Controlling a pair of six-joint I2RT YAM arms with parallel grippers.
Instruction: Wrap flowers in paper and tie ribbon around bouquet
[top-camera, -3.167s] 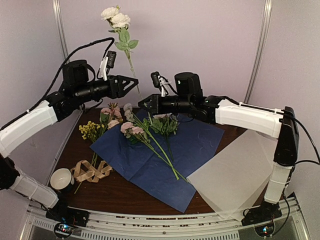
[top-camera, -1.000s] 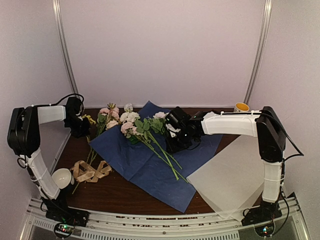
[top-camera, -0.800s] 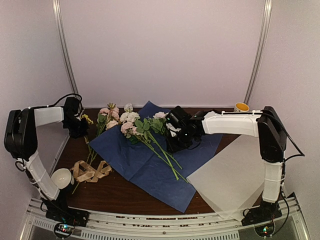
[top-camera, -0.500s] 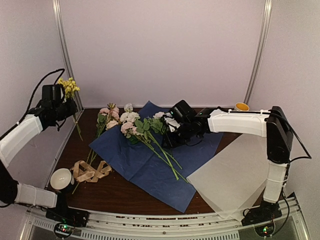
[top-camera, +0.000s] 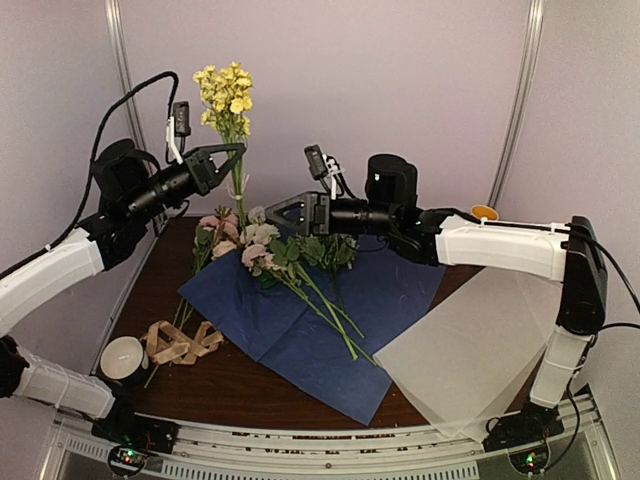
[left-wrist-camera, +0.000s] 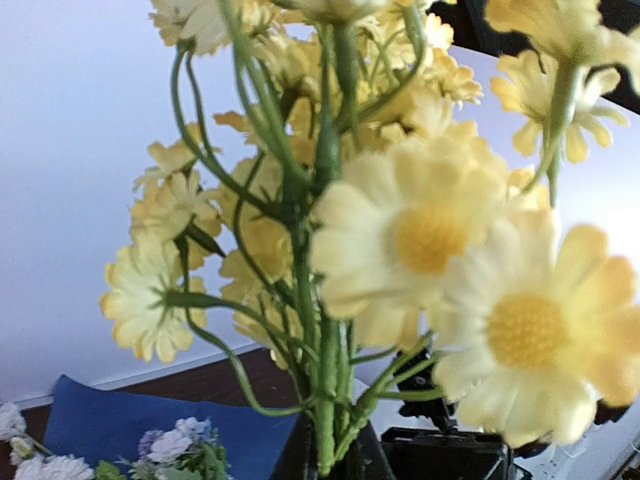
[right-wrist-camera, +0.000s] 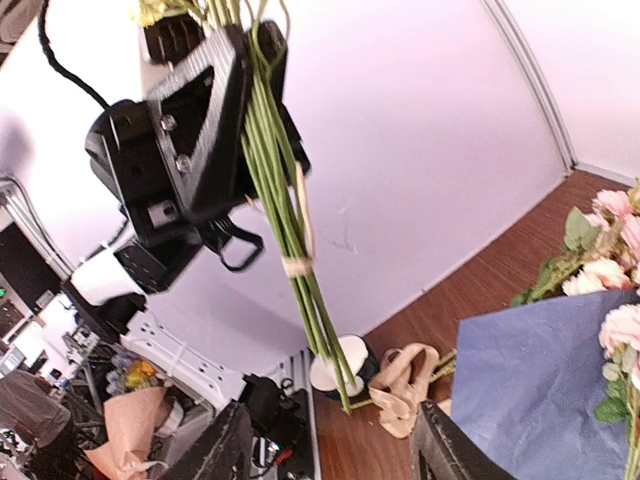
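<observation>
Several flowers (top-camera: 290, 265) lie across the flat, unfolded blue paper (top-camera: 300, 345) on the desk (top-camera: 230, 385), with the ribbon (top-camera: 180, 342) untouched beside it, so wrapping and tying are both left, while the left end effector (top-camera: 236, 155) pinches a yellow bunch (top-camera: 225, 95) aloft and the right end effector (top-camera: 272, 212) hovers spread and empty above the blooms.

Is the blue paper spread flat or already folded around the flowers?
Spread flat. The paper lies open on the table, flowers loose on top, no edge turned over them.
</observation>
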